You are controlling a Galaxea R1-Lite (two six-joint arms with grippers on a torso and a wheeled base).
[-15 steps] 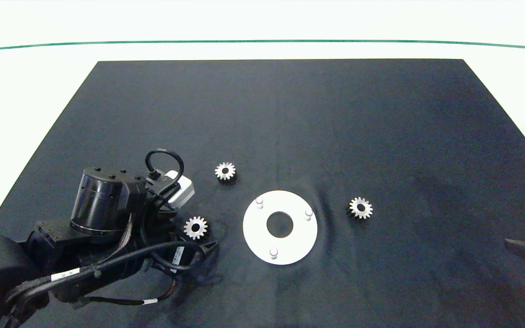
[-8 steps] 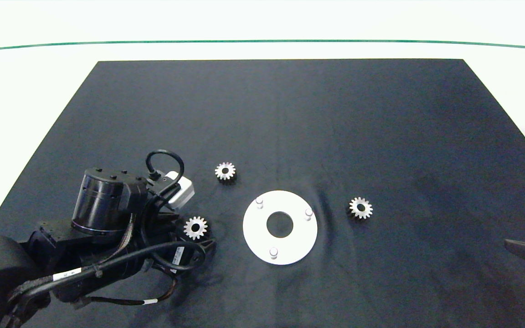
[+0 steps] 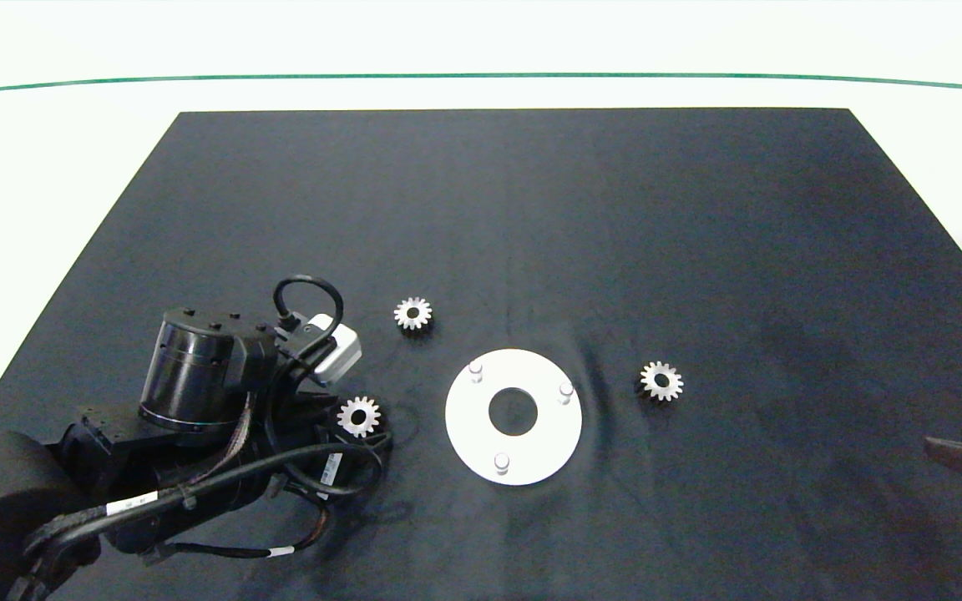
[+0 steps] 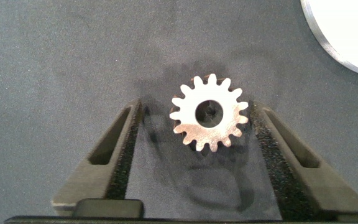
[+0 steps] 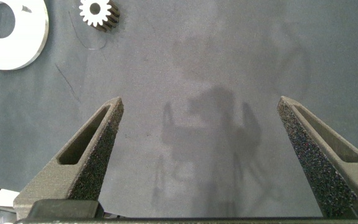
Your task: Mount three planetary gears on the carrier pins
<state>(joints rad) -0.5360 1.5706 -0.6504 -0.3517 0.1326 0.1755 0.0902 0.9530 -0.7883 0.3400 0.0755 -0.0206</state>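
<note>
Left hand [image 4: 194, 124] sits low over the black mat [image 3: 531, 209], released, its two fingers [image 4: 114, 149] straddling one gear [image 4: 209, 120] without visibly clamping it; one finger stands just beside the teeth, the other slightly apart. That gear lies flat on the mat, near the white disc [image 3: 544, 434] on the side of the left arm. Right hand [image 5: 207, 143] is parked at the bench's right edge, released, with bare mat between its fingers.

Surface: a dark cloth mat covers most of a white bench [image 3: 47, 167]; a thin green line [image 3: 481, 76] crosses the far white area.

Three carrier pins [image 3: 501, 462] stand in a triangle on the disc, all bare. A second gear [image 3: 412, 314] lies beyond the disc's far-left side, apart from it. A third gear [image 3: 661, 381] lies on the disc's right, apart from it.

Head view shows all three gears and the pins. Left wrist view shows only the straddled gear and a rim of the disc. Right wrist view shows the third gear and part of the disc.
</note>
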